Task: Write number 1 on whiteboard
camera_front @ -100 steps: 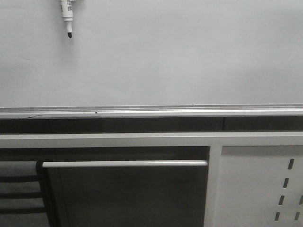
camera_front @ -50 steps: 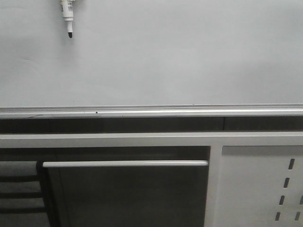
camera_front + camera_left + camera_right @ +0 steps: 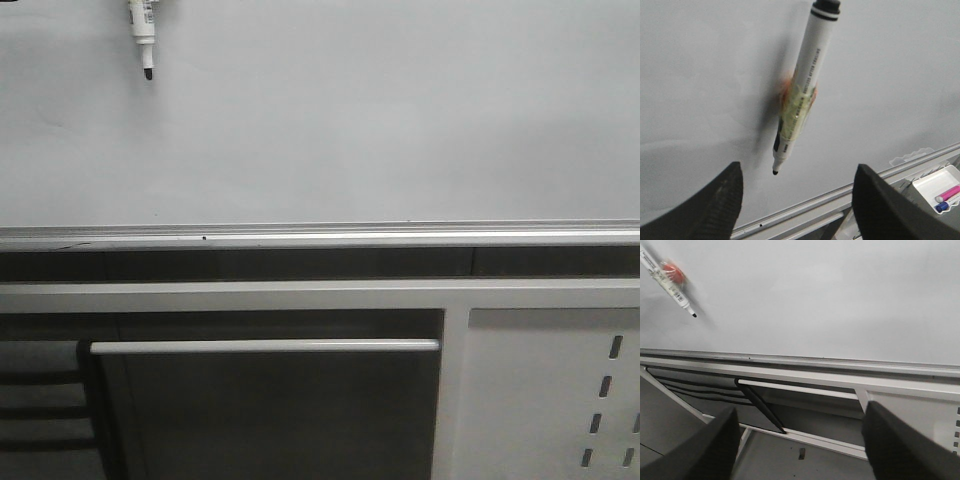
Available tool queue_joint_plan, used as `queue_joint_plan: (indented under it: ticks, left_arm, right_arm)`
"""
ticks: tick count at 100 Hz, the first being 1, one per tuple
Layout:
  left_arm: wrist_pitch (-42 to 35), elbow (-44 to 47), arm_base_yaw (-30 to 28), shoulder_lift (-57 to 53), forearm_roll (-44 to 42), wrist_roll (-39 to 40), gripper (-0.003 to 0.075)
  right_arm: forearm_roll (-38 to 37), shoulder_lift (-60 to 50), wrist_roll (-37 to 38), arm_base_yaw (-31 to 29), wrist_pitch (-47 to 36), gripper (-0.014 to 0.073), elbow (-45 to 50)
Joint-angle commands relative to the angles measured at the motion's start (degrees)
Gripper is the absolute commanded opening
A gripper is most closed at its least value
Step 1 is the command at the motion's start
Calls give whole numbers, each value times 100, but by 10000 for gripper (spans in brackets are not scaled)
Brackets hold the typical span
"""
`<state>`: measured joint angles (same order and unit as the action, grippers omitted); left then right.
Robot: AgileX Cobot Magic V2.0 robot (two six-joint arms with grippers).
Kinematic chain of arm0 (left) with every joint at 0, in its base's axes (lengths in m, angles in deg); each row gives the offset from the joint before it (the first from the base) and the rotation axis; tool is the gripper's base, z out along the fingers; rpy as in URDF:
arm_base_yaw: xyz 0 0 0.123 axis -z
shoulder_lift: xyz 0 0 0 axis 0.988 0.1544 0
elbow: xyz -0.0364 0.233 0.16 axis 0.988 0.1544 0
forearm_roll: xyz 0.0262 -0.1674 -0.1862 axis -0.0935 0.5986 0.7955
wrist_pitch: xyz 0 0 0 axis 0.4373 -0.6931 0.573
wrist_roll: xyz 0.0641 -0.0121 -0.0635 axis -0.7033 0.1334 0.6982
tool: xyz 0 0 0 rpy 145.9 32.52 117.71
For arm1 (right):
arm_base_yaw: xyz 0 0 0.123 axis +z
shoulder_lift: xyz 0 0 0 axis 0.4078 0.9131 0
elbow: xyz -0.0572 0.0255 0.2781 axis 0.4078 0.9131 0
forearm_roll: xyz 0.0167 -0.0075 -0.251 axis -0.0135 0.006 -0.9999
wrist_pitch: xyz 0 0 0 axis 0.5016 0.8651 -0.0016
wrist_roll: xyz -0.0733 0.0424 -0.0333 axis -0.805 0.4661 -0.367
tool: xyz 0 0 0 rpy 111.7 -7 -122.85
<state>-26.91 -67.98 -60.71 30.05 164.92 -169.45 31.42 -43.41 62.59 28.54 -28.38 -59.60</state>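
The whiteboard (image 3: 350,120) fills the upper part of the front view, with its silver rail (image 3: 320,238) along the lower edge. No black stroke shows on it. A white black-tipped marker (image 3: 143,30) hangs on the board at the top left, tip down. In the left wrist view the marker (image 3: 802,90) is stuck to the board (image 3: 890,75) by an orange and yellowish holder. My left gripper (image 3: 797,200) is open and empty, short of the marker's tip. My right gripper (image 3: 797,445) is open and empty, well away from the board (image 3: 815,290) and the marker (image 3: 670,277).
Below the rail is a white frame with a horizontal bar (image 3: 265,346) and a grey perforated panel (image 3: 560,400) at the right. Dark slats (image 3: 40,410) sit at the lower left. A white tray (image 3: 940,187) with a pink and a blue marker shows in the left wrist view.
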Motion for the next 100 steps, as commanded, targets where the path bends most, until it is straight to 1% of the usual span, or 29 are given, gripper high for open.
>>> queue_joint_plan:
  ticks: [1,31,69,74,81,83,100]
  left_arm:
    - [119,-392,41,219,224,-112,420]
    - [48,-929,41,910,224,-269,420]
    - [-33,-1298,41,1285,224,-316,420]
    - [-87,-1298,41,1285,235,-325,410]
    - [-154,-1298,41,1285,235,-325,339]
    - [-154,-1298,41,1285,235,-325,307]
    - [-143,-1298,41,1285,235,-337,-1]
  right_arm:
    - [181,80,-76,6,-367,469,-194]
    - [181,80,-76,6,-367,469,-194]
    - [181,80,-76,6,-367,469,-194]
    - [181,80,-76,6,-367,469,-194]
    - [181,80,-76,6,-367,469,-194]
    - [181,80,-76,6,-367,469,-194]
    - [181,80,-76,6,-367,469,-194]
